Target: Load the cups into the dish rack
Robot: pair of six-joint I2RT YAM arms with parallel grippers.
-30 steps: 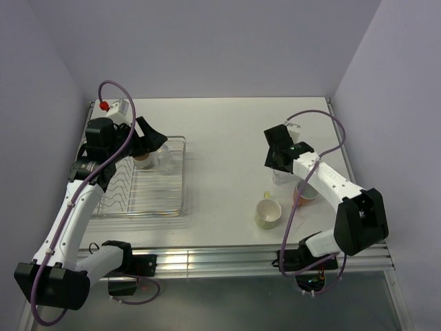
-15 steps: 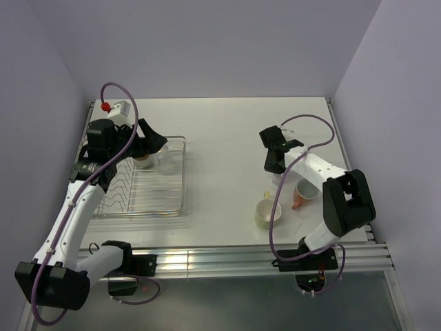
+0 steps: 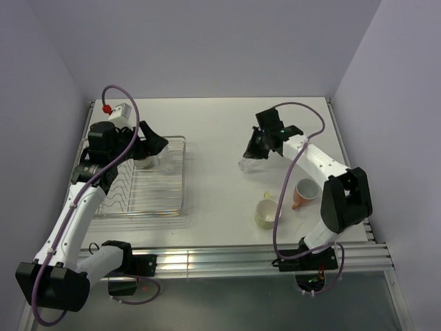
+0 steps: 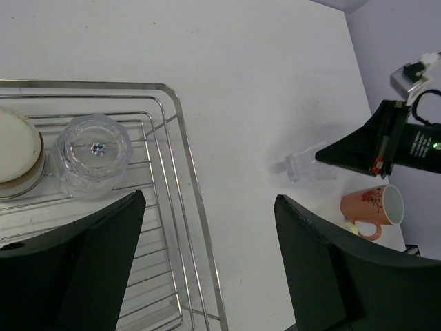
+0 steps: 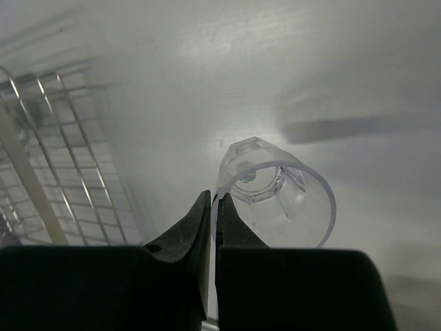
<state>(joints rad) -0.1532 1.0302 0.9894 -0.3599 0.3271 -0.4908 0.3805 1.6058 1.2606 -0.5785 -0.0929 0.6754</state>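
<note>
R pincer (image 5: 213, 207) clamped rim of clear tumbler (image 5: 275, 196), swung it rackward | L pincer (image 4: 210, 203) spread over dish rack (image 4: 186, 148) | looked like 3rd cup inbound

A white surface (image 3: 227, 131) sits boxed in on three sides by plain, pale lavender panels: a back wall (image 3: 207, 48), a left wall (image 3: 34, 89) and a right wall (image 3: 403, 103), all bare and matte. Soft, even light falls from above, casting only faint shadows on the surface and a bright sheen along the ribbed aluminium rail (image 3: 220, 258) at its near edge. Thin metal strips line its side edges. Below the rail lies a dim grey floor (image 3: 227, 303).
</note>
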